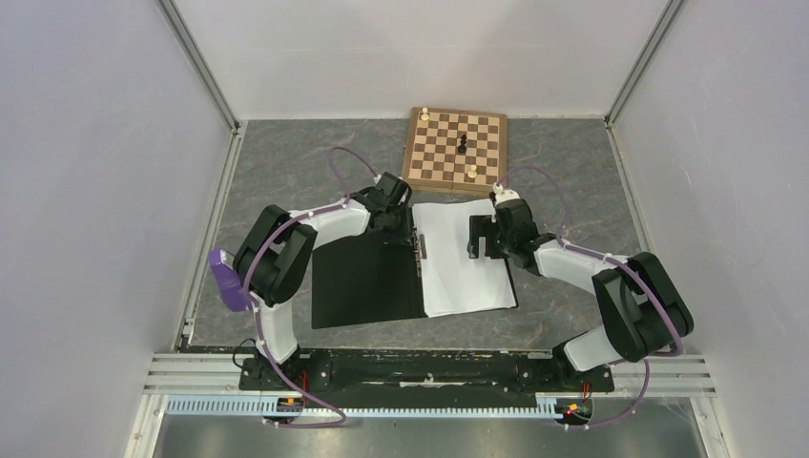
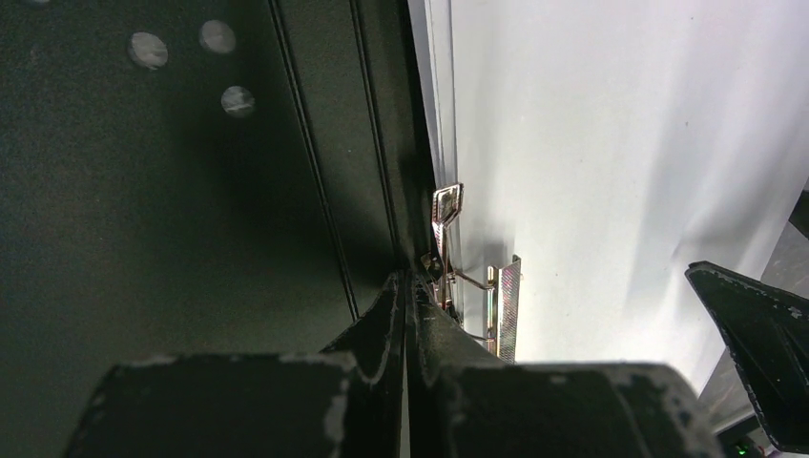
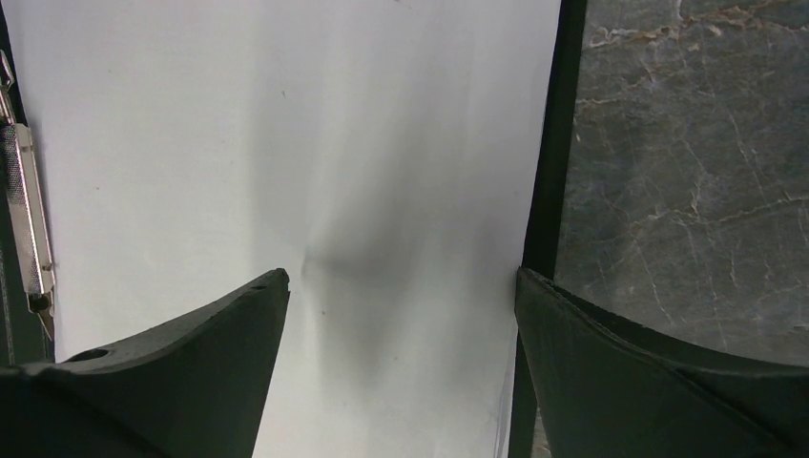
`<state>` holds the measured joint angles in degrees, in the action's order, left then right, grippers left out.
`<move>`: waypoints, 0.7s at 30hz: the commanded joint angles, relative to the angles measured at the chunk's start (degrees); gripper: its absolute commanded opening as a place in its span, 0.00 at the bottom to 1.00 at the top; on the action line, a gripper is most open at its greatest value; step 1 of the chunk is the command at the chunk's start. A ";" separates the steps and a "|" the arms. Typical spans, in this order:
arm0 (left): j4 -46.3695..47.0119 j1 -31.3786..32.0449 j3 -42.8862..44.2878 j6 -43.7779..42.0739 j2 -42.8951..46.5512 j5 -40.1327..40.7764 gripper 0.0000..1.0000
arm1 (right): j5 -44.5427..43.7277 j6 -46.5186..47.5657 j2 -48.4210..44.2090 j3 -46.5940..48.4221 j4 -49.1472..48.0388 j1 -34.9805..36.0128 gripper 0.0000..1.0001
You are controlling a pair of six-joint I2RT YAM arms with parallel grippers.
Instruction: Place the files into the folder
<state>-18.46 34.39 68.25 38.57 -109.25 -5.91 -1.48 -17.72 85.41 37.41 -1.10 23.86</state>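
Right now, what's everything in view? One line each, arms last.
folder: 1, black inside, open flat mid-table
spine clip: 1, metal, along the folder's centre fold
files: white, sheet count not readable, lying on the folder's right half
chessboard: 1, wooden, far side of the table beyond the folder
chess pieces: 3, two white and one black, on the chessboard
wedge-shaped object: 1, purple, left table edge beside the left arm
table: 1, grey marbled
left gripper: 1, black, shut, at the spine clip
right gripper: 1, black, open, over the files
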 commanded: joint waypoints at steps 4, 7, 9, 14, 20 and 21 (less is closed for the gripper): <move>1.24 2.96 -2.24 0.20 -0.74 -1.34 0.02 | 0.20 -1.29 -3.04 -4.43 3.20 1.02 0.90; 1.16 3.05 -2.11 0.07 -0.69 -1.05 0.02 | -1.69 -1.02 -3.39 -4.26 4.18 1.02 0.90; 0.85 3.05 -1.83 -0.18 -0.68 -0.74 0.02 | -3.01 -0.36 -3.49 -3.39 5.15 1.01 0.91; -0.72 2.96 -0.32 -1.35 -0.79 0.25 0.02 | -5.25 0.80 -3.05 -0.73 7.04 1.01 0.92; -2.08 2.97 0.76 -2.30 -0.74 1.06 0.02 | -7.04 0.93 -2.73 0.98 8.47 0.64 0.94; -2.17 2.96 0.82 -2.47 -0.69 1.23 0.02 | -6.96 1.06 -2.68 1.24 8.60 0.54 0.94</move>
<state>-17.28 36.49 68.03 38.54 -109.23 -5.85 -6.61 -17.26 82.24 36.25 4.73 24.62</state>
